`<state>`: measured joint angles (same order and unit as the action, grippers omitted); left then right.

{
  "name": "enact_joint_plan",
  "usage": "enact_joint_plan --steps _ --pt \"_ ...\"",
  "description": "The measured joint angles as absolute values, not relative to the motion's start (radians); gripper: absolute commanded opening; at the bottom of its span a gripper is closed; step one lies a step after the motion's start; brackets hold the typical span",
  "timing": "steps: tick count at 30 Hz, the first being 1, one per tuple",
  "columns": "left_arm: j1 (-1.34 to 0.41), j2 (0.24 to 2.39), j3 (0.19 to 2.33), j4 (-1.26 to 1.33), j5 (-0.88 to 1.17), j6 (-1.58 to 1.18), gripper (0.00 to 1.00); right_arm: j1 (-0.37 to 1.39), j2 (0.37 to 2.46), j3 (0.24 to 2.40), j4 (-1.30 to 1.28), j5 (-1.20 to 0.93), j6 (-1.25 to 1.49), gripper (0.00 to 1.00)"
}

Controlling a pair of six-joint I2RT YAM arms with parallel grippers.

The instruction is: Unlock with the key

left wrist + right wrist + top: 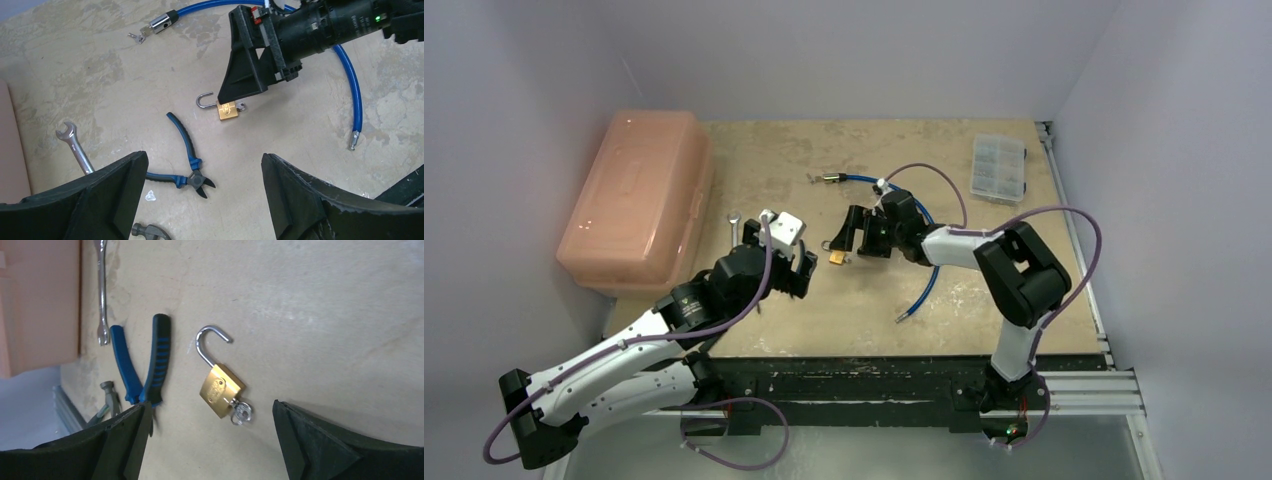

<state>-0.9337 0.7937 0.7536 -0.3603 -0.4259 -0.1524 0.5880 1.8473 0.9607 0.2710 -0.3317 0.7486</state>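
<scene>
1. Closest up, got the left gripper [204, 162] with its fingers spread wide and nothing held, hanging over the table [844, 320].
2. Just below it, spotting blue-handled pliers [185, 150], a hammer head [150, 232] at the bottom edge and a silver wrench [75, 147] off to the left.
3. A bit further out, got the brass padlock [220, 390] lying flat with the shackle swung open. Found the key [241, 412] stuck in the bottom of the lock body, head poking out.
4. Can make out a stamped mark on the padlock face, but can't read it.
5. Then the right gripper [849, 235], sitting right by the padlock with fingers apart, clamped on nothing. Can't read the white lettering on its body either, too blurry.
6. Behind that, seeing a blue cable [350, 75] looping round, with a metal lock end further back.
7. Furthest out, the containers: a pink box [639, 195] on the left with its lid shut, so no telling what's inside. Also a clear compartment organiser [999, 168] at the far right, contents too small to make out.
</scene>
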Motion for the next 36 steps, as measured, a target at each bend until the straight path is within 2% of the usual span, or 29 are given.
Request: enact_joint_plan --steps 21,30,36 --pt "-0.929 0.780 0.754 -0.360 -0.426 -0.152 0.91 0.588 1.269 0.960 -0.057 -0.110 0.588 0.99" --pt "-0.929 0.769 0.754 -0.360 -0.426 -0.145 0.91 0.588 0.968 0.956 -0.081 -0.060 0.561 0.99" --pt "-0.929 0.759 0.754 -0.360 -0.426 -0.145 0.91 0.588 0.731 0.849 -0.051 -0.034 0.551 0.99"
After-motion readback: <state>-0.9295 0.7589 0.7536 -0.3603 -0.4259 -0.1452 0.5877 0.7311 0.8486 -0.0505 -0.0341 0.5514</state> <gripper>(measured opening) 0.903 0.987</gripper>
